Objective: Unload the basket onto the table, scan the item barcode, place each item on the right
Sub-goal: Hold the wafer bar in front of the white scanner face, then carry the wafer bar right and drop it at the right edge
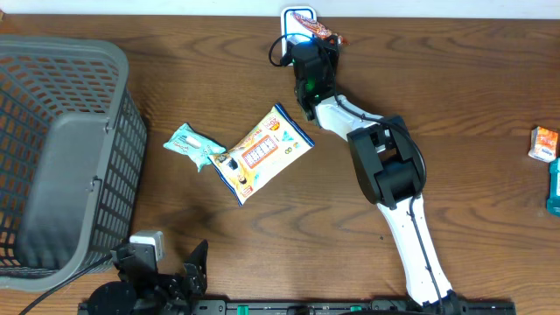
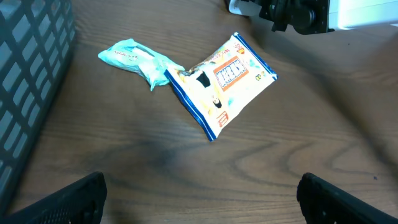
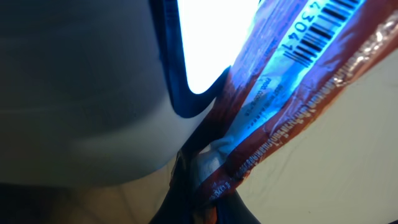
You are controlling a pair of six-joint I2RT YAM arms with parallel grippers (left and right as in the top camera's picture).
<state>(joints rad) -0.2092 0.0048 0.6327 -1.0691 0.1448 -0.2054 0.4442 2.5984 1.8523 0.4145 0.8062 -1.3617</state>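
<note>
The right gripper (image 3: 205, 196) is closed on the red snack packet (image 3: 280, 118), holding its barcode (image 3: 326, 25) at the lit window of the scanner (image 1: 294, 16), apparently touching. The left gripper (image 2: 199, 208) hangs fully open above the worktop (image 2: 186, 162)

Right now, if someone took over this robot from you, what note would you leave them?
Right gripper: shut on the red-brown foil wrapper, barcode held up to the glowing white scanner.
Left gripper: open, empty.
Yellow-and-blue snack bag and mint-green packet lie on the brown wooden table.
Done: pickup, presenting. Left: confirm the scan, set the wrapper down.
</note>
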